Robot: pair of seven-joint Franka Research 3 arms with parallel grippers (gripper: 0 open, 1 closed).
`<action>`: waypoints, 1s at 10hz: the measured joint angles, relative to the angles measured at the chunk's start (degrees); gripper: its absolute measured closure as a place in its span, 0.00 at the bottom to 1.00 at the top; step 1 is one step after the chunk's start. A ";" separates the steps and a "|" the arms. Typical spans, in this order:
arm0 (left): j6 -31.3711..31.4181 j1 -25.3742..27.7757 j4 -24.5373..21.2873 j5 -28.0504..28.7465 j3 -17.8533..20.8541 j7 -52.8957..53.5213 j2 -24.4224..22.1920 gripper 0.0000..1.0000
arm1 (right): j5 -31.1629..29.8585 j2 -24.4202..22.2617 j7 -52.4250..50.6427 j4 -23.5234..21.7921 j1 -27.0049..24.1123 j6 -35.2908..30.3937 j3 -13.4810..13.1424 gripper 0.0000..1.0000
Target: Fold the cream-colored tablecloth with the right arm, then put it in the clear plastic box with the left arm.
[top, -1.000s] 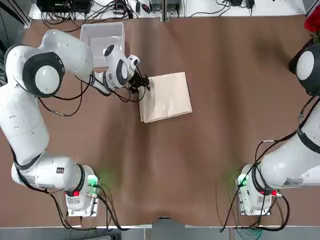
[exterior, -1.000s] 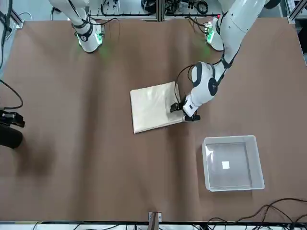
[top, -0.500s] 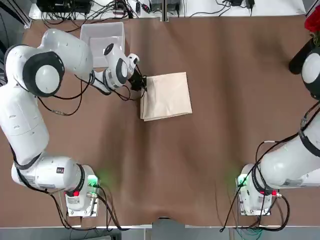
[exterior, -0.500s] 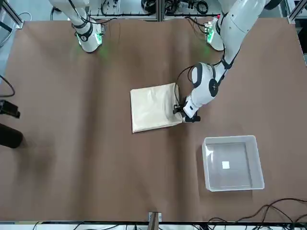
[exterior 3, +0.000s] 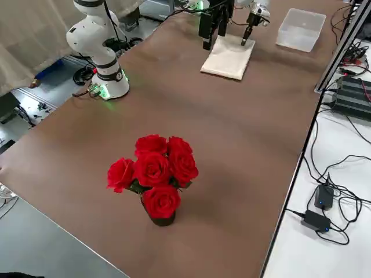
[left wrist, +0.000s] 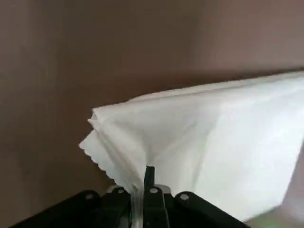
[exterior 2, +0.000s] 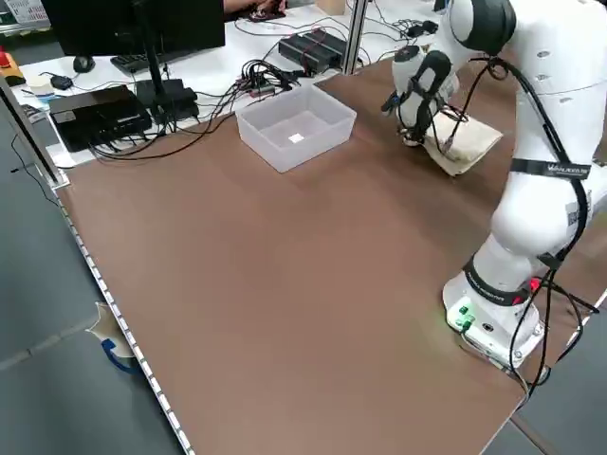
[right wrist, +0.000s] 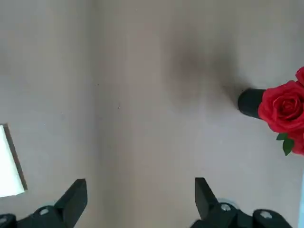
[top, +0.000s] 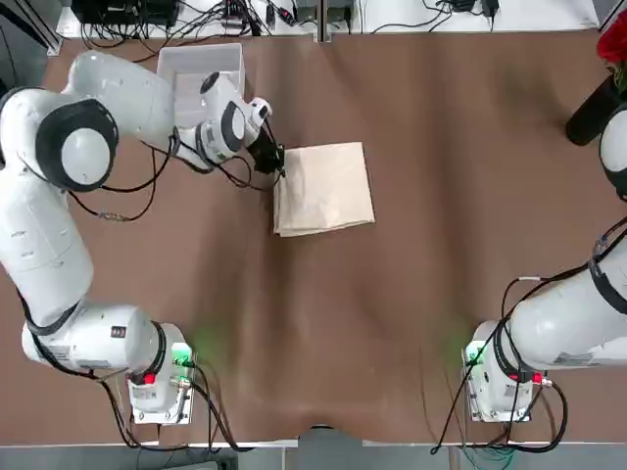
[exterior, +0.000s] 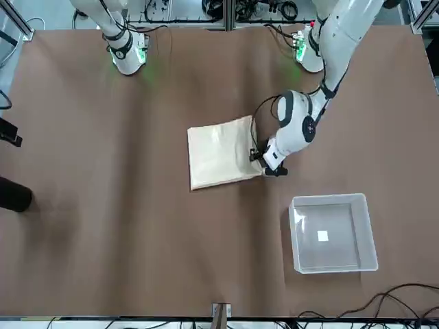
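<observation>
Cream-coloured cloth, folded into a flat rectangle of several layers, is seen lying on the brown tabletop (top: 392, 323) near its middle: this is the cream-coloured folded tablecloth (top: 325, 188). Its edge on the robot's left is pinched between the jaws of the left gripper (top: 277, 161), which are clenched on the fabric. In the left wrist view the cloth's scalloped corner (left wrist: 102, 142) is drawn up into a small peak where the two black fingers meet, the layers fanned just beside them (the rest of the cloth spreads flat away from the jaws).

The small square translucent plastic box with upright walls (top: 201, 69) is set at the far left corner of the tabletop, beyond the left arm's wrist and apart from the cloth; only a small white square is seen inside it. In the front view the box (exterior: 333, 233) stands near the gripper (exterior: 264, 164) but does not touch it.

The right gripper (right wrist: 137, 199) is held high over the right side of the tabletop with its jaws spread wide and nothing between them. A bunch of red roses in a dark vase (exterior 3: 153, 176) stands below it near the tabletop's right edge.
</observation>
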 joint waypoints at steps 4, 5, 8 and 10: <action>-14.87 4.33 0.12 8.02 0.84 -2.21 -11.33 0.93 | 0.00 -0.86 0.00 -0.74 0.00 0.04 0.00 0.00; -16.74 4.40 0.07 11.58 1.08 -4.38 -12.63 0.93 | 0.00 -2.04 0.00 -2.07 0.00 0.16 0.00 0.00; -24.50 6.64 2.27 15.23 1.47 -8.09 -15.36 0.93 | 0.05 -4.75 0.00 -4.25 -1.29 0.25 1.27 0.00; -27.68 6.68 4.36 18.97 1.36 -12.13 -15.89 0.93 | 0.10 -5.69 0.00 -5.05 -2.30 0.28 2.64 0.00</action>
